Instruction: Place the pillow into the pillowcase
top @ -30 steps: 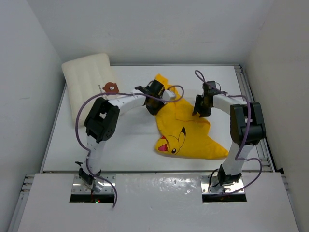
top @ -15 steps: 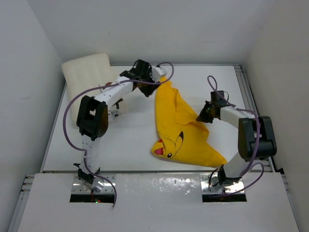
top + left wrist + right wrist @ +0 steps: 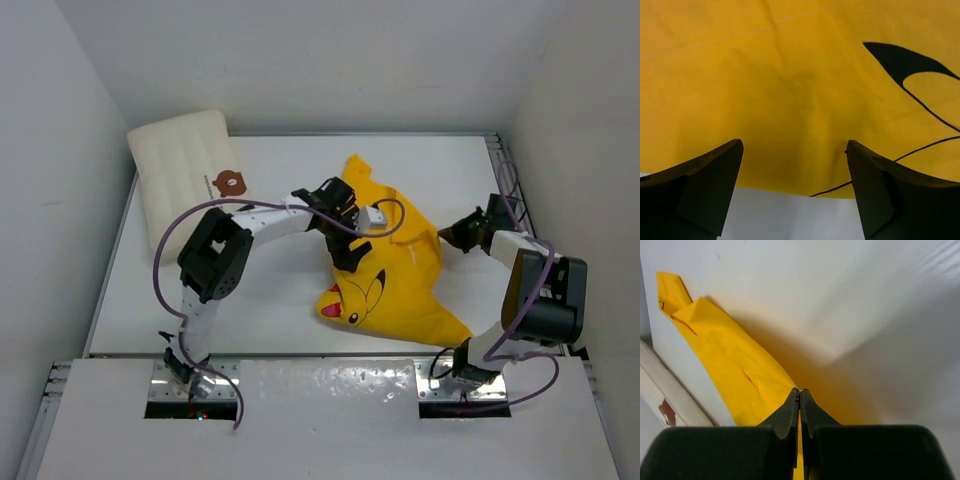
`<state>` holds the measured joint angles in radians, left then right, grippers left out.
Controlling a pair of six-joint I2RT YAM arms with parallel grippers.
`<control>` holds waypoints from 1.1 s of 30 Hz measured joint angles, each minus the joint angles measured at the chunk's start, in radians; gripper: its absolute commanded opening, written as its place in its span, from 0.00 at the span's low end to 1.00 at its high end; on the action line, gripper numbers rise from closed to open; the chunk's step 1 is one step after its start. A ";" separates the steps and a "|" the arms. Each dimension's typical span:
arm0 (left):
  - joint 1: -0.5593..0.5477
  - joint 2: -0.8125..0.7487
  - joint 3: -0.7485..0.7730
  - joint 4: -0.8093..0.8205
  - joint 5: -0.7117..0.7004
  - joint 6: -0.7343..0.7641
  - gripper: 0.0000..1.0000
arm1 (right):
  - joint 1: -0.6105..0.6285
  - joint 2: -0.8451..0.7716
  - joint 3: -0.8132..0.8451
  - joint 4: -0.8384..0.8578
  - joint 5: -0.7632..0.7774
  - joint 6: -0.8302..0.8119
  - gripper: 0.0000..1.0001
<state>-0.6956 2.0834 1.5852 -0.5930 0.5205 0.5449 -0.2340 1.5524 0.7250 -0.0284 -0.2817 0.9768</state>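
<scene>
White arms (image 3: 265,215), black joints, purple cables (image 3: 158,268), black fingers (image 3: 700,190).

A white table (image 3: 270,300) stands inside a plain booth, closed in by a matte white back wall (image 3: 320,60), left wall (image 3: 50,220) and right wall (image 3: 590,150). A metal rail (image 3: 507,175) edges the tabletop's right side. Along the near edge lies a glossy white panel (image 3: 330,420) with two rectangular cutouts. The light is soft and even.
</scene>
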 measured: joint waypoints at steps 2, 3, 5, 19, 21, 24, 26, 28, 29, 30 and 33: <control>-0.023 0.000 -0.032 0.024 -0.004 0.016 0.76 | -0.026 0.017 0.000 0.007 -0.018 0.012 0.00; -0.034 0.001 -0.055 0.044 -0.020 0.024 0.68 | -0.037 0.026 0.000 0.008 -0.021 0.016 0.00; -0.052 0.010 -0.100 0.080 -0.071 0.035 0.27 | -0.042 0.039 0.000 0.006 -0.035 0.017 0.00; 0.193 0.124 0.185 0.217 -0.523 -0.044 0.37 | -0.023 -0.011 -0.162 0.065 -0.057 0.049 0.00; 0.259 0.170 0.330 0.230 -0.560 -0.041 0.64 | 0.017 -0.011 -0.171 0.065 -0.051 0.052 0.00; 0.312 0.158 0.389 0.235 -0.583 -0.018 0.78 | 0.076 -0.010 -0.150 0.040 -0.036 0.028 0.46; 0.306 0.130 0.379 0.207 -0.576 0.000 0.80 | 0.111 -0.005 -0.108 -0.003 -0.010 -0.009 0.62; 0.277 0.107 0.362 0.151 -0.529 0.015 0.78 | 0.140 -0.003 -0.052 -0.047 0.015 -0.059 0.66; 0.260 0.096 0.347 0.117 -0.503 0.019 0.73 | 0.157 0.000 -0.018 -0.071 0.028 -0.082 0.65; 0.247 0.087 0.332 0.085 -0.483 0.023 0.69 | 0.172 0.003 0.019 -0.092 0.048 -0.103 0.63; 0.208 0.042 0.230 0.002 -0.460 0.025 0.38 | 0.232 0.035 0.143 -0.137 0.095 -0.168 0.43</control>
<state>-0.4873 2.1258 1.8156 -0.5915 0.0608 0.5701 -0.0025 1.5879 0.8680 -0.1650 -0.1864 0.8089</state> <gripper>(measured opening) 0.547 0.476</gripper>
